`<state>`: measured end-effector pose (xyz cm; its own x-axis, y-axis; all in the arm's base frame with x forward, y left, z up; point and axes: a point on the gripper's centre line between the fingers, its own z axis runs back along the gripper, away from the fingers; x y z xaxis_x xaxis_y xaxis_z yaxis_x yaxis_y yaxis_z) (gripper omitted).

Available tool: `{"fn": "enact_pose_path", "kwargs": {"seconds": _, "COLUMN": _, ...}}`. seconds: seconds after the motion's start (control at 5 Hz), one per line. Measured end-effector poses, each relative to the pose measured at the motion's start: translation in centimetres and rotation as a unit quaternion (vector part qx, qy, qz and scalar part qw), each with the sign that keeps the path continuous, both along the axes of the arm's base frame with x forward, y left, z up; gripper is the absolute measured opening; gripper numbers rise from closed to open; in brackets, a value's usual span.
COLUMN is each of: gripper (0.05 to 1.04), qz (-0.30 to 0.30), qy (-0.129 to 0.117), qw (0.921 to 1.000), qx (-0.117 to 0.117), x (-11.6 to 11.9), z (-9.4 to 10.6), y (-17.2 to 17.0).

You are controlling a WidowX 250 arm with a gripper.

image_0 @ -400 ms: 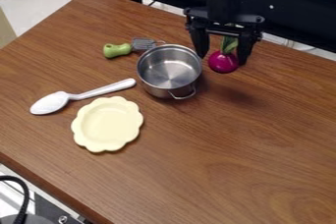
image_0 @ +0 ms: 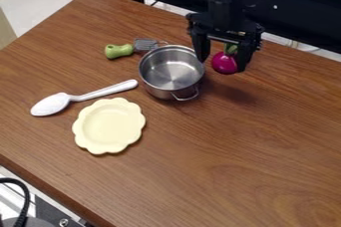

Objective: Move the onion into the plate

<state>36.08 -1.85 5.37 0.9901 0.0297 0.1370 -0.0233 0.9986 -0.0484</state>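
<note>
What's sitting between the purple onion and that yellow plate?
In the camera view, the metal pot lies partly between the onion and the plate.

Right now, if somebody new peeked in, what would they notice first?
Probably the shiny purple onion with green leaves, up at the black robot gripper near the top. Next might come the silver metal pot just left of it in the picture, then the pale yellow, flower-shaped plate, lower left of the pot.

Pincer (image_0: 222,64) apparently slightly nearer the pot (image_0: 172,74).
</note>
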Motion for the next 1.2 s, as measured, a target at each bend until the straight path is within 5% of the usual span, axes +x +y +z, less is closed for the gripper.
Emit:
{"fn": "enact_pose_path", "kwargs": {"seconds": 0.4, "gripper": 1.000, "qz": -0.044, "qy": -0.057, "qw": 0.9973, "qx": 0.011, "x": 2.9, "z": 1.5, "y": 0.3}}
{"fn": "enact_pose_path", "kwargs": {"seconds": 1.2, "gripper": 1.000, "qz": -0.029, "qy": -0.080, "qw": 0.9958, "qx": 0.034, "x": 6.1, "z": 0.5, "y": -0.1}}
